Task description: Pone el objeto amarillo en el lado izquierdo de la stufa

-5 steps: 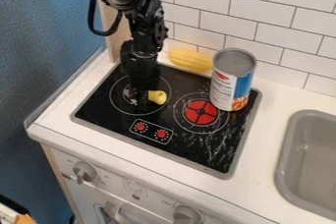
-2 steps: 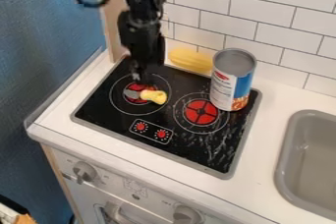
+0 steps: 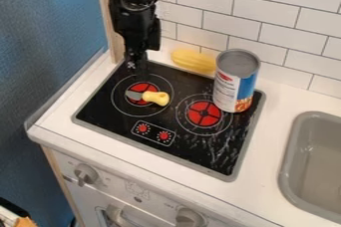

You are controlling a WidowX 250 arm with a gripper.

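The black gripper point(image 3: 138, 70) hangs above the back part of the stove's left burner, apart from the objects on it. Lying across the left burner point(image 3: 142, 102) is a small tool with a yellow handle point(image 3: 157, 97) and a grey blade point(image 3: 134, 94) pointing left. The black stove top point(image 3: 126, 127) has a second red burner on its right. Another yellow object, long and rounded point(image 3: 193, 61), rests behind the stove against the tiled wall.
A tall can point(image 3: 234, 82) stands upright at the stove's back right, beside the right burner. A grey sink point(image 3: 313, 164) is set into the white counter point(image 3: 276, 136) at the right. Tiles border the back, a blue wall the left.
The gripper has risen and moved back from the yellow-handled tool, which now lies uncovered on the left burner. The can and the long yellow object have stayed put.
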